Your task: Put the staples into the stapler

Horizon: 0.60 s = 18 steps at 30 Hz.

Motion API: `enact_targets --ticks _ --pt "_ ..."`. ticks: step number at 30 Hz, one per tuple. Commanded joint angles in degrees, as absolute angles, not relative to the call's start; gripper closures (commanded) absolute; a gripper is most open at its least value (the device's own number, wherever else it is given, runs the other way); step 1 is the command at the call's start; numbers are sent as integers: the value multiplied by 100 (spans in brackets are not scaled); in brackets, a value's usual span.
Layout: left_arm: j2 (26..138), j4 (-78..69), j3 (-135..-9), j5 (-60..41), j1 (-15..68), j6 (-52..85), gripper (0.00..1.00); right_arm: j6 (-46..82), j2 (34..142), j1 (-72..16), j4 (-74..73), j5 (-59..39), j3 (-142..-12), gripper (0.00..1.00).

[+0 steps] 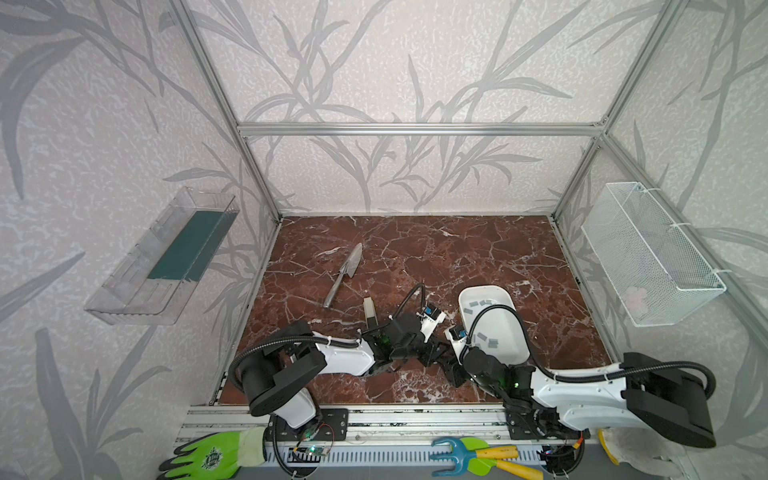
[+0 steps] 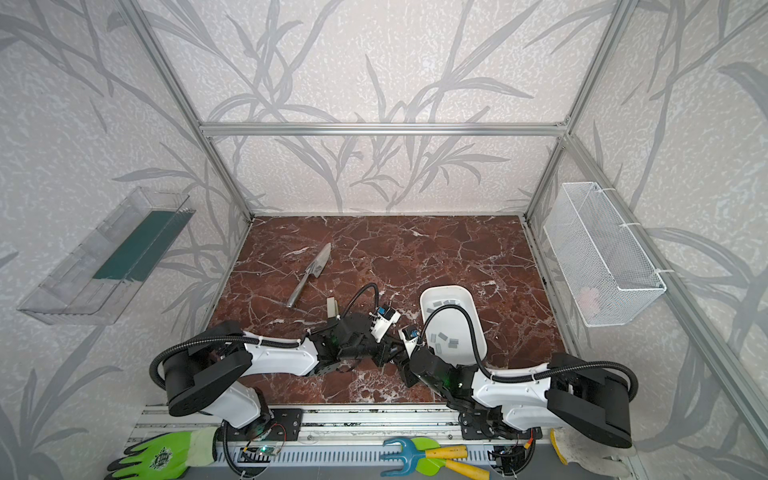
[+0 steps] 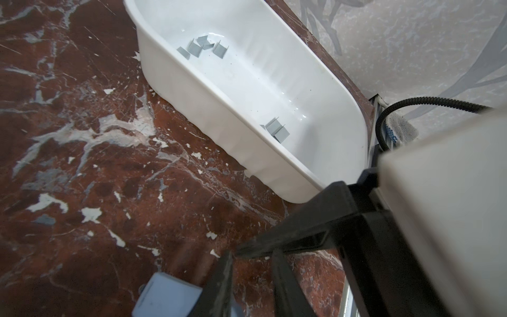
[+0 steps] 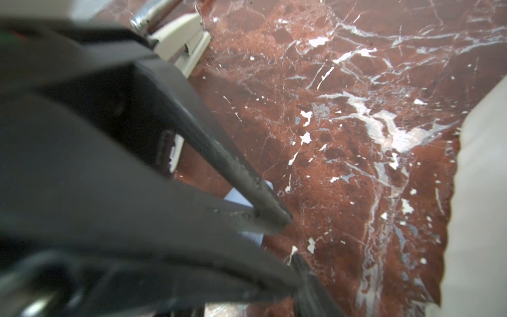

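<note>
Both arms sit low over the table (image 1: pixel 415 249), with their fingertips meeting near its front middle.

Left gripper (image 1: pixel 432 355) and right gripper (image 1: pixel 454 371) are almost tip to tip. In both top views they read as one black mass, and no gap between the fingers can be resolved.

Right wrist view:
- Two black fingers (image 4: pixel 258 195) converge to a point.
- A pale blue piece (image 4: pixel 240 199) shows between and behind them. I cannot tell whether they pinch it.

Left wrist view:
- A pale blue piece (image 3: pixel 164 296) lies at the frame edge beside a black finger (image 3: pixel 216 285). The contact is blurred.

For both the left and the right jaws, I cannot tell whether they are open or closed.

Staples (image 1: pixel 492 343):
- They are grey strips lying in the white tub (image 1: pixel 500 332), to the right of the right fingers.
- There are two clusters. One is near the right wrist; the other (image 3: pixel 201 46) is at the tub's far end, well away from both fingertips.
- The tub stands just beside the right fingers. Contact with its wall is not visible.

Stapler (image 1: pixel 369 311):
- It is beige and lies on the table behind and to the left of the left fingers, alongside the left wrist and apart from the fingertips.
- In the right wrist view its end (image 4: pixel 181 35) shows beyond the black fingers.

Trowel (image 1: pixel 345 274) lies farther back and left of the stapler, well clear of all fingers.
</note>
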<state>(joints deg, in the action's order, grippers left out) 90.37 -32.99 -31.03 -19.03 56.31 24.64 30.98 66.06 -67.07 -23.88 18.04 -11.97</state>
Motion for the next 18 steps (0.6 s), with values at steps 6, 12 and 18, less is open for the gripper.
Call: enact_targets --ticks 6,12,18 --pt "8932 -3278 -3057 -1761 5660 2294 74 2922 5510 -6715 -1483 1786 -1177 50" --pt "8972 -3458 -2941 -1705 5660 2226 81 2884 5184 -6716 -1354 1846 -1278 62" --pt "9182 -3707 -2931 -1892 5678 2180 84 2926 5476 -6717 -1371 1854 -1424 69"
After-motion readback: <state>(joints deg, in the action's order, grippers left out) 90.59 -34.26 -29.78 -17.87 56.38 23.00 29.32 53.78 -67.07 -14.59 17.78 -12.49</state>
